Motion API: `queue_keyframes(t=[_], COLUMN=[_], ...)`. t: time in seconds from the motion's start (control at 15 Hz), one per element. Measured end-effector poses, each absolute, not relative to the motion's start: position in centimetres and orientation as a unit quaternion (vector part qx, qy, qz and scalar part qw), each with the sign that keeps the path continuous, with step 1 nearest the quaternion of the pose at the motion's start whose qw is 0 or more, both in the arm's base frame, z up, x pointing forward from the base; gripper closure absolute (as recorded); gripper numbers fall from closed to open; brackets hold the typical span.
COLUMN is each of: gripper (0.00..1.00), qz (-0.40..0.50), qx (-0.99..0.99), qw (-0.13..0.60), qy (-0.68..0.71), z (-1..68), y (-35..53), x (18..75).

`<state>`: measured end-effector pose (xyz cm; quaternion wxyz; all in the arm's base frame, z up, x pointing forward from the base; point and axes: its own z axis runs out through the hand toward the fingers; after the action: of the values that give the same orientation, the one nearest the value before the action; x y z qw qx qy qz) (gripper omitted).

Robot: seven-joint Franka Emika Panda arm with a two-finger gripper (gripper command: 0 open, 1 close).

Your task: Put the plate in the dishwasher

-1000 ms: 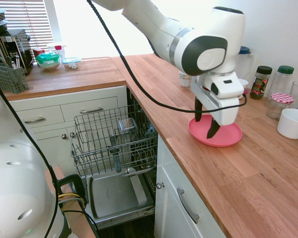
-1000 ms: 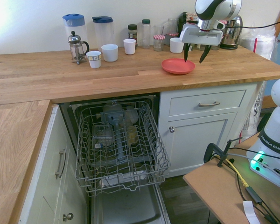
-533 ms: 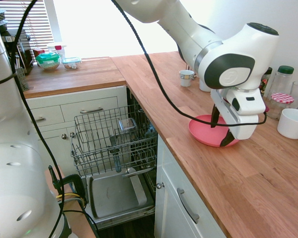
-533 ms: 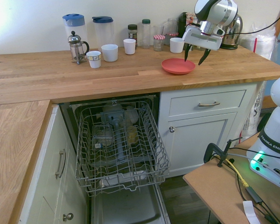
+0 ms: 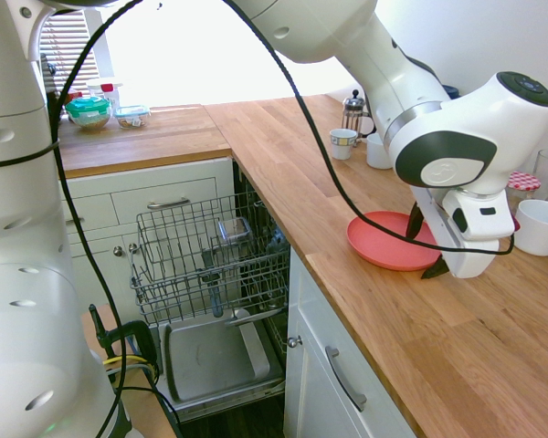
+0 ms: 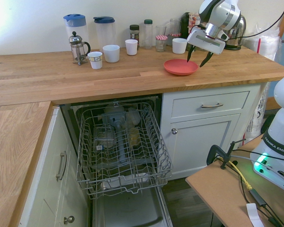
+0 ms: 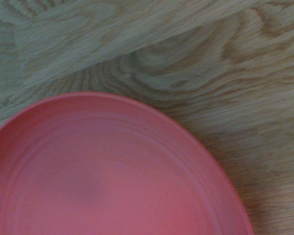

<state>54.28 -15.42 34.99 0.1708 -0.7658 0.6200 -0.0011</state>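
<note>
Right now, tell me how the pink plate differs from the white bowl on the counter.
The plate is coral pink; the bowl is white. The plate is wide and shallow with a low rim; the bowl is narrower with taller walls. The open gripper hangs over the plate's edge; the bowl stands off to the side of it. Both sit upright on the wooden counter, and both look empty.

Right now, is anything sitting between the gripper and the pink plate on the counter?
Nothing visible. The open gripper hangs well above the plate's edge with clear air between them. The mugs and jars stand behind, against the wall.
</note>
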Motion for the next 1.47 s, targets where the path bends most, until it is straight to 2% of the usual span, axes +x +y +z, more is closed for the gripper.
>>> queue_keyframes(t=[0.13, 0.2, 1.47], gripper=[0.00, 1.00, 1.00], qz=[-0.002, -0.002, 0.001], qx=[-0.767, -0.768, -0.776], qw=[0.178, 0.180, 0.206], qy=[0.617, 0.615, 0.596], z=[34.9, 34.8, 32.2], y=[-15.4, -15.3, -14.2], x=[54.3, 54.4, 55.1])
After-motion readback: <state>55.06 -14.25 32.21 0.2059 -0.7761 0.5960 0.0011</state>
